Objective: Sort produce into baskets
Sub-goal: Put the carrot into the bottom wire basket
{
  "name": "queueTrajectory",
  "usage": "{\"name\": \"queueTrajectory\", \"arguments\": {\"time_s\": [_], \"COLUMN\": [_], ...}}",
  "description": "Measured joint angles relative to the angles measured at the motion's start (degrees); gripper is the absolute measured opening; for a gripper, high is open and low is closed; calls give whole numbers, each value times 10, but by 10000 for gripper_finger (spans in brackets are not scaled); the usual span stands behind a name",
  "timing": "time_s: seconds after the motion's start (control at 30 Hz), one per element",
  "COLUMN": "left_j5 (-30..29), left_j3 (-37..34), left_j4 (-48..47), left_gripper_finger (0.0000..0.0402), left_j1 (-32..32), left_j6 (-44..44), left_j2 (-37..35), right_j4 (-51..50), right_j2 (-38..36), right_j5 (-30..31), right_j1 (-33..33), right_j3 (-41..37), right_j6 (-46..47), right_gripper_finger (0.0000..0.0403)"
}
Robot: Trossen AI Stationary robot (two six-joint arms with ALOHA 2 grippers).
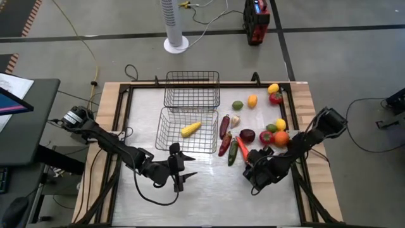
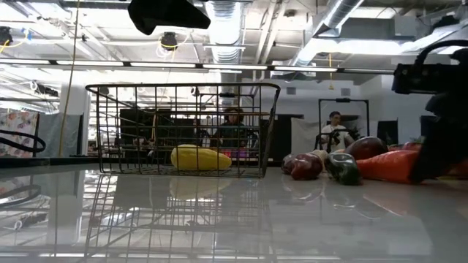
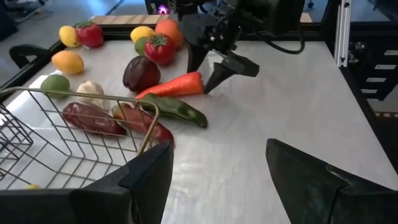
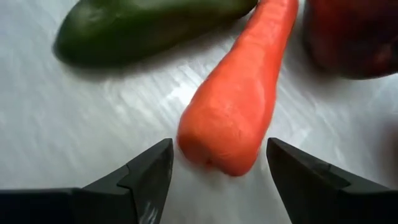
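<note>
The right gripper stands at the thick end of the orange carrot, which lies flat on the white table. Its two dark fingers are spread, one on each side of the carrot's blunt end, with a gap visible on both sides; nothing is pinched and no contact shows. In the high view this gripper sits at the near right of the produce cluster.

Just beside the carrot lies a long green vegetable, and a dark red round piece rests on the carrot's other side.

The left gripper hovers over bare table just in front of the near basket, fingers spread wide, holding nothing.

The near basket contains one yellow corn. The far basket stands directly behind it, touching or almost touching.

Between the baskets and the table's right edge lie two dark red long vegetables, a pale bulb, a green round fruit, an orange-yellow fruit, and, farther right, red, orange and yellow fruits. A yellow and a red piece sit at the far right corner
</note>
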Motion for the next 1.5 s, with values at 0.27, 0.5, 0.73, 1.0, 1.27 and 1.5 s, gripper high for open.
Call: {"name": "queueTrajectory", "arguments": {"time_s": [0.27, 0.5, 0.73, 1.0, 1.27, 1.5], "left_j5": [0, 0, 50, 141, 186, 208], "left_j3": [0, 0, 15, 61, 102, 165], "left_j4": [0, -1, -3, -1, -9, -67], "left_gripper_finger": [245, 245, 245, 245, 245, 245], "left_j1": [0, 9, 70, 134, 160, 159], "left_j6": [0, 9, 10, 192, 227, 241], "left_j2": [0, 0, 1, 6, 17, 76], "right_j4": [5, -4, -112, -107, -70, 8], "right_j2": [-3, -15, -65, -92, -92, -92], "right_j5": [35, 22, 13, 33, 34, -2], "right_j1": [-4, -4, 25, 39, 8, -37], "right_j3": [-1, 3, 69, 148, 195, 201], "right_j6": [-16, -26, -50, -219, -385, -505], "right_gripper_finger": [224, 183, 196, 196, 196, 196]}}
